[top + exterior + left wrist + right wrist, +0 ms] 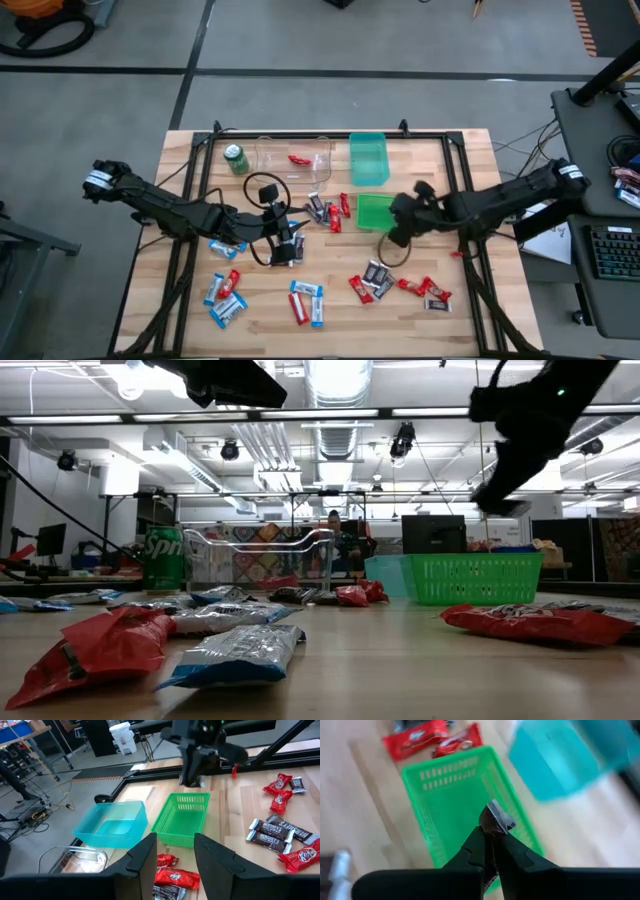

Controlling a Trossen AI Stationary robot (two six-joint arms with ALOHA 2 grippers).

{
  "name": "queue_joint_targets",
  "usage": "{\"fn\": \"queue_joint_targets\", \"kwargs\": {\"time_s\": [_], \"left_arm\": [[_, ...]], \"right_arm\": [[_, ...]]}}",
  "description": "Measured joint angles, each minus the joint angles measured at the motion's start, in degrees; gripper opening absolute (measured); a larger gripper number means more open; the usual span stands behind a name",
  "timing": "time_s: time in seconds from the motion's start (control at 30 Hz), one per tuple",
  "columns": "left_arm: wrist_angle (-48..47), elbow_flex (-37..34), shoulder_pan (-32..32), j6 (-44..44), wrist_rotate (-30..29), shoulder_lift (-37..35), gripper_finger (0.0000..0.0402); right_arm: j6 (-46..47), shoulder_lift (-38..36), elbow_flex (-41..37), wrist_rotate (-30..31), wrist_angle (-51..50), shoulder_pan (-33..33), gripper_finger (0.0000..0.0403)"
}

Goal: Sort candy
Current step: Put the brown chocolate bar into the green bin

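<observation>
Wrapped candy lies scattered on the wooden table: red bars (pixel 334 212), blue-and-white bars (pixel 225 305) and dark bars (pixel 378 275). My right gripper (pixel 492 832) is shut on one dark bar with a silver end (pixel 499 818), raised above the near-right edge of the green basket (pixel 375 210). My left gripper (pixel 175 855) hovers open left of the table's middle, above a few candies, pointing toward the basket with nothing between its fingers. One red candy (pixel 298 158) lies in the clear bin (pixel 295 160). My right gripper pinches the dark bar between its two fingertips, and the bar's silver end (pixel 499 818) sticks out past them. The fingers slant down toward the green basket. The bar is lifted clear of the table and of the basket.
A teal bin (pixel 368 158) stands behind the green basket, and the clear bin is to its left. A green drink can (pixel 236 158) stands at the back left. Black frame rails (pixel 330 135) run along the table's edges. Bare wood shows between the candy groups near the front edge.
</observation>
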Motion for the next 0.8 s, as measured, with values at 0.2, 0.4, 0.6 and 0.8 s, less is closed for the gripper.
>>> {"fn": "queue_joint_targets", "kwargs": {"time_s": [0.2,0.4,0.6,0.8], "left_arm": [[0.0,0.0,0.0,-0.1,0.0,0.0,0.0113],[-0.1,0.0,0.0,0.0,0.0,0.0,0.0113],[-0.1,0.0,0.0,0.0,0.0,0.0,0.0113],[-0.2,0.0,0.0,-0.2,0.0,0.0,0.0113]], "right_arm": [[-29.1,2.8,0.0,-1.6,7.6,-3.7,0.0013],[-39.0,6.6,0.0,-1.5,13.2,-5.2,0.0013],[-33.9,8.4,0.1,-1.1,14.9,-5.9,0.0051],[-30.9,8.4,0.2,-1.1,14.9,-6.1,0.0118]]}}
